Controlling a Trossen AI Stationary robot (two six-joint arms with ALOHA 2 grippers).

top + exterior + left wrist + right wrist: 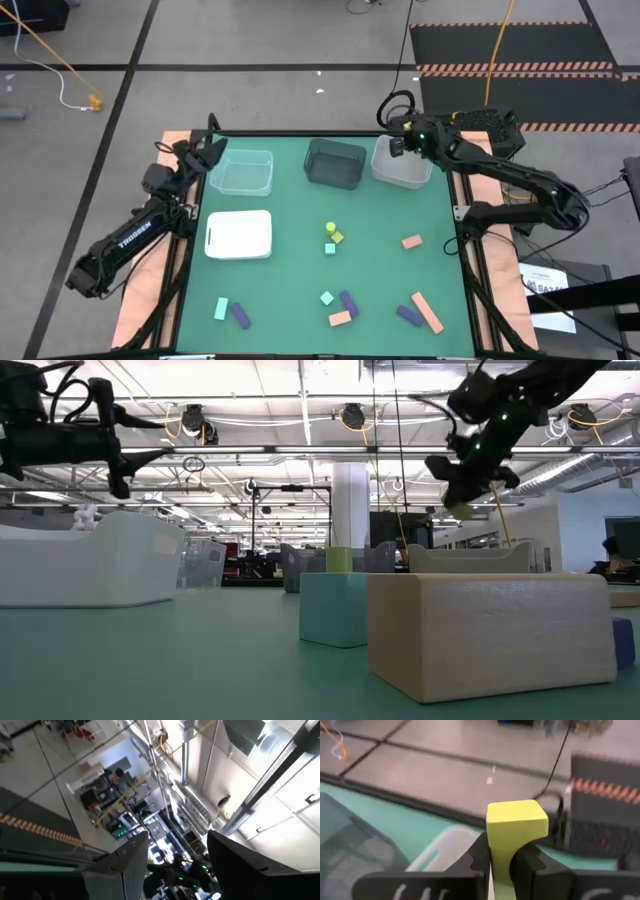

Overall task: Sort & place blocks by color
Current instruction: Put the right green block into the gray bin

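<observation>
My right gripper is shut on a yellow-green block and hovers over the pale bin at the table's far right; it also shows high up in the low view. My left gripper is open and raised beside the clear bin at the far left, touching nothing. Other blocks lie flat on the green mat: two yellow-green ones and a teal one mid-table, a salmon one, and several teal, purple and salmon pieces along the near edge. My right gripper pinches the yellow-green block between its two fingers by its narrower end. The block's wider end sticks out past the fingertips. The fingers come slanting from the table's right side. The block is lifted clear, above the pale bin's rim.
A dark bin stands between the clear bin and the pale bin along the far edge. A white bin stands left of centre. In the low view a salmon block and a teal block fill the foreground.
</observation>
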